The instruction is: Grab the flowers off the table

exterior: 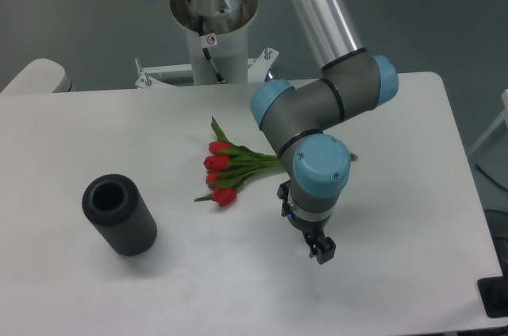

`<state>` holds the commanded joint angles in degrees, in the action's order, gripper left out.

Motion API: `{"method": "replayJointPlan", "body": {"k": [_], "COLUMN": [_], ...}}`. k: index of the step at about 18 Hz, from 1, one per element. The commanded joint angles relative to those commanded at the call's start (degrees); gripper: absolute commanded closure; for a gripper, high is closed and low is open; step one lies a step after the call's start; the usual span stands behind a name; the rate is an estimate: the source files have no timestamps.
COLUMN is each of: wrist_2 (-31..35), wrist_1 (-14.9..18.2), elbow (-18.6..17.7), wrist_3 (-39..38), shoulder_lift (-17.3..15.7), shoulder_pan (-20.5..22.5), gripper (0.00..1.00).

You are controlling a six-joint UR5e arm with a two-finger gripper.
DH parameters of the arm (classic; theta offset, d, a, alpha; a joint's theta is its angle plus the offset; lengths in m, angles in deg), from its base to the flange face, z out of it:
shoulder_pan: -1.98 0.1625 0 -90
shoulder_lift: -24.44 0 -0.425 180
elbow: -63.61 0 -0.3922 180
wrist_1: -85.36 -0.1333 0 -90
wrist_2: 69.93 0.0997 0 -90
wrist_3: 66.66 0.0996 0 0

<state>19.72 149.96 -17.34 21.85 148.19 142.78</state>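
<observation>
The flowers, a small bunch of red tulips with green leaves and stems, lie on the white table near its middle, heads to the left. Their stems run right behind my arm's wrist, and their ends show just past it. My gripper hangs low over the table, to the right of and nearer the front than the flower heads, apart from them. Only its dark tip shows below the blue-capped wrist, so I cannot make out how its fingers stand. Nothing is visibly held.
A black ribbed hollow cylinder lies on the table at the left front. The arm's base column stands at the back edge. The arm's elbow reaches over the table's right half.
</observation>
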Motion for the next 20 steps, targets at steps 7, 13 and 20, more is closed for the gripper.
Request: {"method": "replayJointPlan", "body": {"k": [7, 13, 20], "wrist_2": [0.09, 0.0, -3.69], "wrist_1": [-0.17, 0.35, -0.09], "elbow": [-0.18, -0.79, -10.18], "wrist_3": [0.09, 0.44, 7.98], "shoulder_lift": [-0.09, -1.14, -6.85], "shoulder_pan": [0.0, 0.17, 1.49], "gripper": [0.0, 0.0, 0.0]}}
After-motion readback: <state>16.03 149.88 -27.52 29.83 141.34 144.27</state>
